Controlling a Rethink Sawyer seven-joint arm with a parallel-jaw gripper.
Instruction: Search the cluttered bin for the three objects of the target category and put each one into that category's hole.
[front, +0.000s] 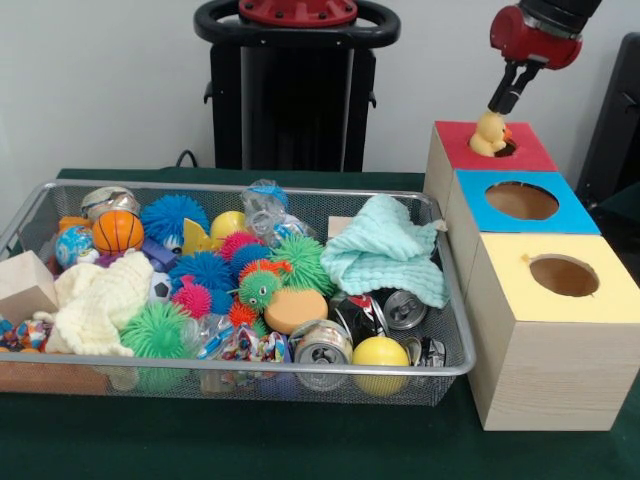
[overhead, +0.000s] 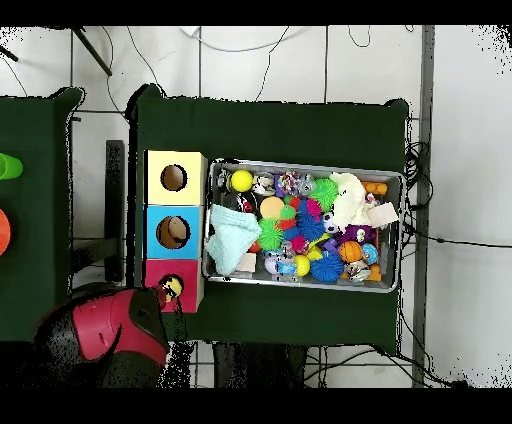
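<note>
One rubber duck (front: 489, 133) is held in my clenched end effector (front: 503, 104) over the red box (front: 458, 139), at the hole.

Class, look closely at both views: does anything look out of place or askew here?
Yes: the yellow duck hangs from the claw over the red box's hole, not yet inside. The mint cloth drapes over cans.
</note>
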